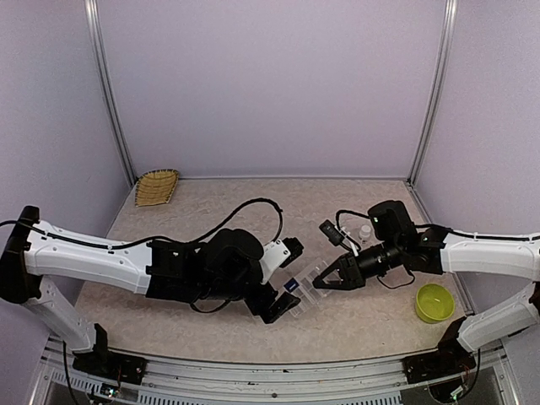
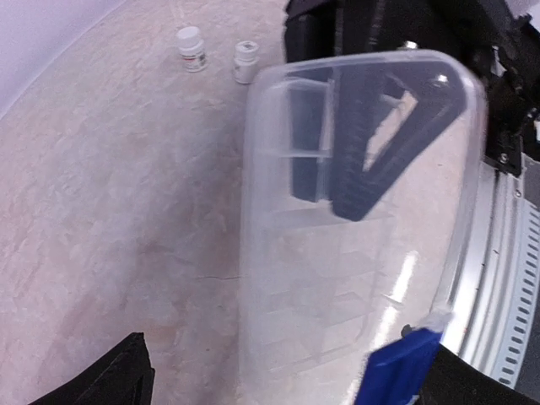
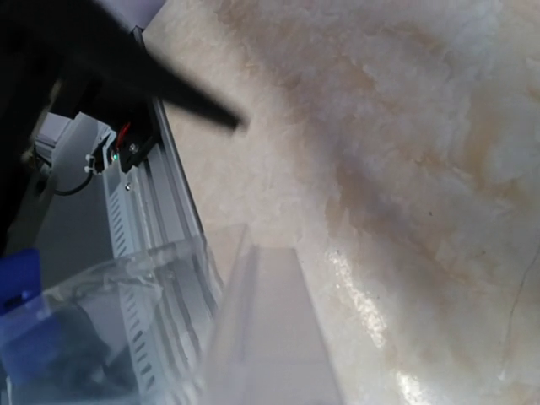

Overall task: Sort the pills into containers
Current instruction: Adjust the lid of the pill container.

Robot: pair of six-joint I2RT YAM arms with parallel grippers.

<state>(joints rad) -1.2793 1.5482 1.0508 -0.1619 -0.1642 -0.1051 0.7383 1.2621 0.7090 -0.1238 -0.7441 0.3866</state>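
Straddling organizer box [image 1: 308,286] (clear), left claw [image 1: 285,301] wide open | right claw [image 1: 320,282] pinching its edge

clr box [image 2: 337,278], ylw-grn bowl [image 1: 434,303], wht bottles [image 2: 192,49]

No text can be read in any view. The leftmost white bottle [image 2: 192,51], upper left of the left wrist view, bears a printed label, too blurred to read.
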